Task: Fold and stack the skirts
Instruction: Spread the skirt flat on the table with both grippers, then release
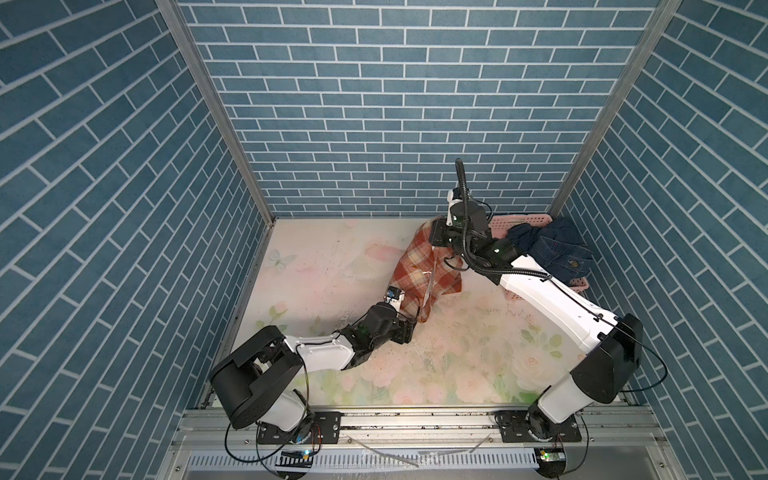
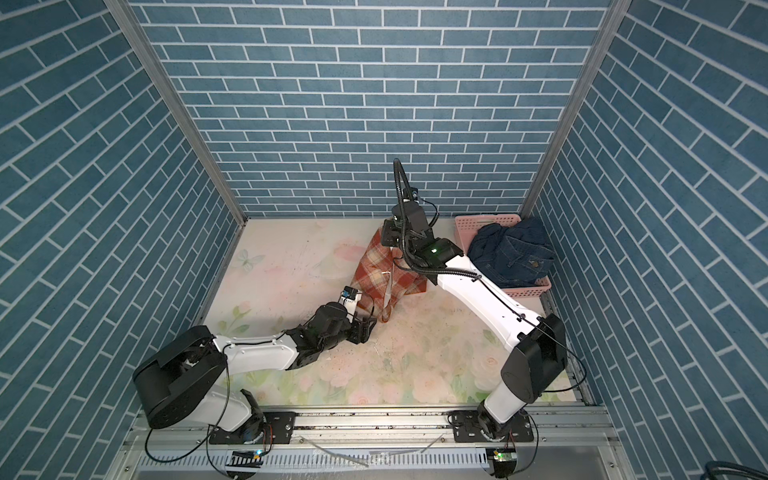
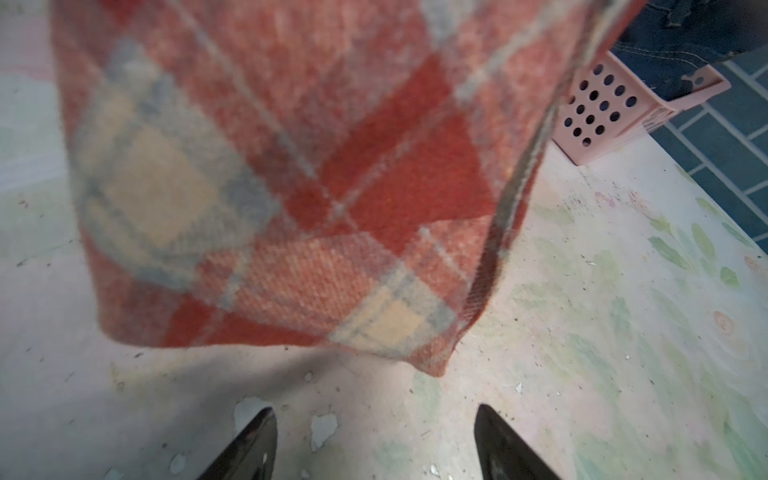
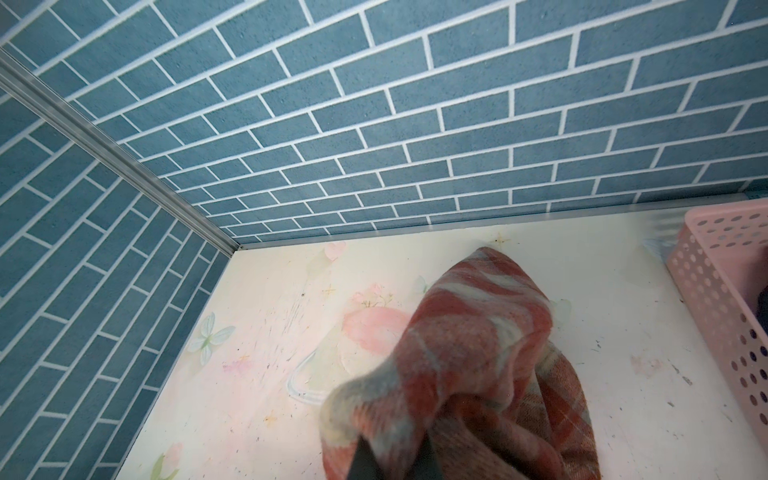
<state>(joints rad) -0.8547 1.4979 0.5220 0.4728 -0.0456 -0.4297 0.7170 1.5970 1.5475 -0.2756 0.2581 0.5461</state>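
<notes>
barely begun, none folded | plaid skirt (image 2: 374,270) hangs unfolded from right gripper (image 4: 395,461), clamped on its bunched top | denim skirts (image 2: 515,253) heaped in basket (image 2: 486,219) nr that gripper, untouched | left gripper (image 3: 374,415) jaws apart, empty, just short of plaid's low hem corner | fold + stack all left

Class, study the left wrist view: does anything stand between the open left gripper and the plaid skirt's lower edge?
Nothing visible does. Only bare table shows between the left gripper and the plaid skirt, which the right gripper holds up. The pink basket stands clear of that gap.
</notes>
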